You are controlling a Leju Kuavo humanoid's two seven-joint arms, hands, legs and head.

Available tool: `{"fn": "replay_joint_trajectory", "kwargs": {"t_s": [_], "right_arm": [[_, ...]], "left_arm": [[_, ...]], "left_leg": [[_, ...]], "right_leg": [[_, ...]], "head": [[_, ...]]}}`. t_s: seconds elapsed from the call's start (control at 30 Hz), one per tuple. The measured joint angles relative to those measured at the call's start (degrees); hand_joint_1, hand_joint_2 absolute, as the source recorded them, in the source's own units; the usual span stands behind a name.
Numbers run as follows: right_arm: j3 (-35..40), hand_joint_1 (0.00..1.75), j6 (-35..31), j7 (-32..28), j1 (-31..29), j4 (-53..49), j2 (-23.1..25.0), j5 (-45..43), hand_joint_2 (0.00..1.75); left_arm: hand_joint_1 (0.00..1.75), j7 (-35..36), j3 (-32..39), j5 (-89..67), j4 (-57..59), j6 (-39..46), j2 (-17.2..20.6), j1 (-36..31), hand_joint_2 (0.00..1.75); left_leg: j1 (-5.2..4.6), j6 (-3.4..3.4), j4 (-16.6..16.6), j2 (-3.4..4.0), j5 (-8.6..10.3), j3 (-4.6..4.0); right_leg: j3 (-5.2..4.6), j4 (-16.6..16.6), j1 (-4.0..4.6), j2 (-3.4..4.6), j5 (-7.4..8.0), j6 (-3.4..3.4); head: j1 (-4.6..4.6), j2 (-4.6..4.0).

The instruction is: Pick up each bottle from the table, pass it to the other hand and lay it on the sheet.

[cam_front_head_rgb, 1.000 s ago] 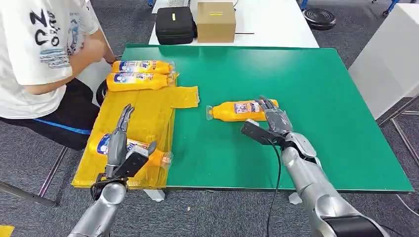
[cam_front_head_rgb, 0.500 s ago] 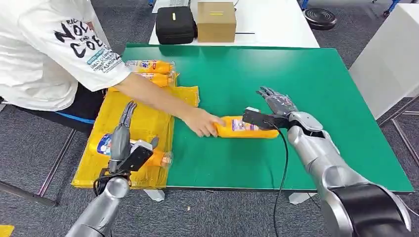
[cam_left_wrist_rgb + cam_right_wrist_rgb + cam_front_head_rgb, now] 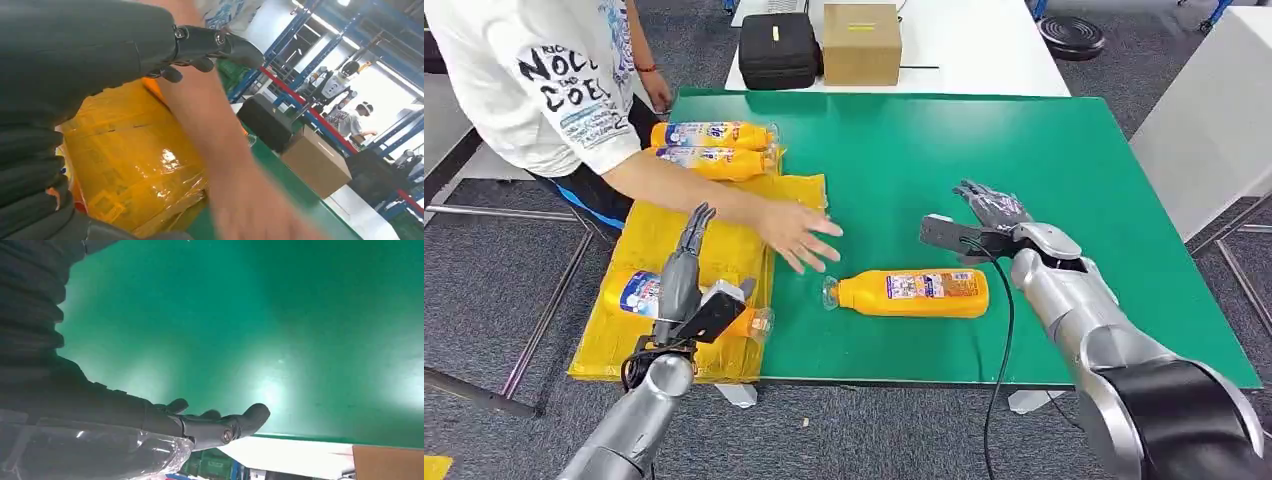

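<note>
The right hand has its dark fingers spread, holding nothing, above the green table top. At its seven o'clock, apart from it, a yellow plastic bottle with a printed label lies on its side, cap pointing to nine o'clock. The left hand reaches with straight, empty fingers over the crinkled yellow plastic sheet, above another yellow bottle with a blue label. A person's hand hovers between. Two more yellow bottles lie at the sheet's twelve o'clock end.
</note>
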Motion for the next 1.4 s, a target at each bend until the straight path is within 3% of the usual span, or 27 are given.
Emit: {"fn": "replay_joint_trajectory", "kwargs": {"t_s": [0.2, 0.37, 0.7, 1.0, 1.4], "right_arm": [[0.31, 0.00, 0.02, -0.91, 0.13, 0.83, 0.04, -0.32, 1.75], [0.24, 0.00, -0.64, -5.73, 0.80, 0.90, 0.17, -3.43, 1.75], [-3.52, 0.00, -11.15, -16.79, 3.36, -5.45, 2.25, -13.29, 1.75], [-3.76, 0.00, -4.99, -18.49, 12.22, -23.97, 3.89, -23.10, 1.75], [-3.65, 0.00, -4.50, -18.47, 15.29, -31.01, 4.15, -23.45, 1.75]], "left_arm": [[0.00, -0.22, 0.00, 0.09, 0.81, 0.00, -0.02, -0.02, 1.75], [0.00, -0.11, -0.24, -0.11, 1.05, 0.37, -0.07, -0.02, 1.75], [0.00, 1.66, -0.48, -3.15, -0.46, 4.26, 0.07, 1.54, 1.75], [0.00, 2.38, -0.48, -4.22, -2.29, 4.55, 0.24, 3.04, 1.75], [0.00, 2.40, -0.48, -4.22, -2.95, 4.55, 0.50, 3.62, 1.75]], "left_leg": [[-0.01, 0.00, 0.00, -0.01, 0.00, -0.01], [0.00, 0.00, 0.00, -0.01, 0.00, -0.02], [0.01, 0.00, -0.01, -0.01, 0.00, -0.04], [0.01, -0.01, -0.02, -0.03, 0.00, -0.07], [0.00, 0.00, -0.01, -0.02, 0.00, -0.06]], "right_leg": [[0.00, 0.00, -0.01, 0.00, 0.00, 0.00], [0.00, 0.00, 0.00, 0.00, 0.00, 0.00], [0.00, 0.01, 0.01, -0.01, 0.00, 0.00], [-0.02, 0.00, 0.00, -0.02, -0.02, 0.00], [-0.02, 0.00, 0.00, -0.01, -0.01, -0.01]], "head": [[0.00, 0.00], [0.00, 0.00], [0.00, 0.00], [0.00, 0.00], [0.00, 0.00]]}}
